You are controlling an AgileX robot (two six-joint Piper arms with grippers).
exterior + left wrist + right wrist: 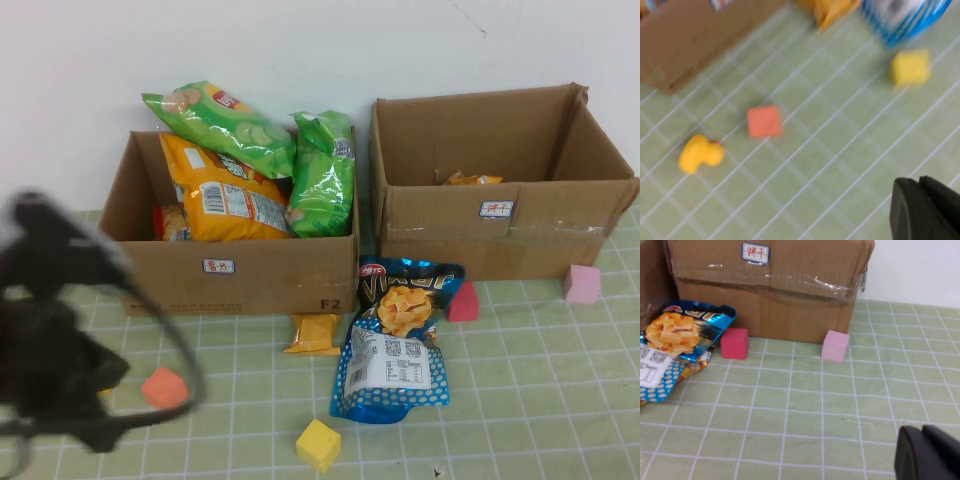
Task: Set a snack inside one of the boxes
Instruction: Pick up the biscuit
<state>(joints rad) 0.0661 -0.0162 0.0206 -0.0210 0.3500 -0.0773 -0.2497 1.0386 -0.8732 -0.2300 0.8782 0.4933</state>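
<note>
I'm only at the approach: left gripper (60, 400) hangs front-left, right gripper (927, 452) sits parked, jaws on both shut on nothing, next comes reaching for the small flat orange-yellow foil packet (314, 333).

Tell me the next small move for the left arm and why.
Probably carry the left end effector forward and to the robot's right, toward the snack. The packet lies flat on the mat just in front of the left box, ungrasped, while the left arm is blurred at the near left. The right end effector sits over bare mat near the right box.
</note>
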